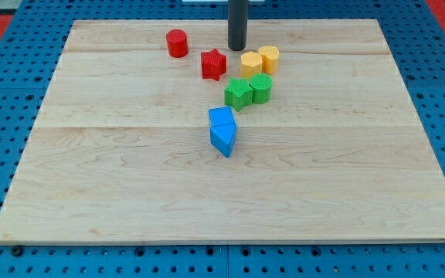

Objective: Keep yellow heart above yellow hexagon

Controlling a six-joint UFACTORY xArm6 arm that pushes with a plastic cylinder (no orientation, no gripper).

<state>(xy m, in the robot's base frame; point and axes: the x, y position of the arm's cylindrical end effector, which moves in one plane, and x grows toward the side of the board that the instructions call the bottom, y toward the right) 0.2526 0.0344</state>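
Upper centre, the yellow heart [269,58] is sitting slightly above the yellow hexagon [251,63], apparently touching it. The tip [236,48], carrying no hand, is moving just up-left of them.

Bench [130,185] top is pale wood – visible grain, plank seams, smooth satin finish. Under it a blue perforated panel [22,262], looks like matt plastic or painted metal. Blocks look matt plastic – red cylinder [177,43], yellow hexagon [251,62], green pair [249,91] show fine ribbed surfaces. Rod [237,23] is dark, smooth, slight sheen.
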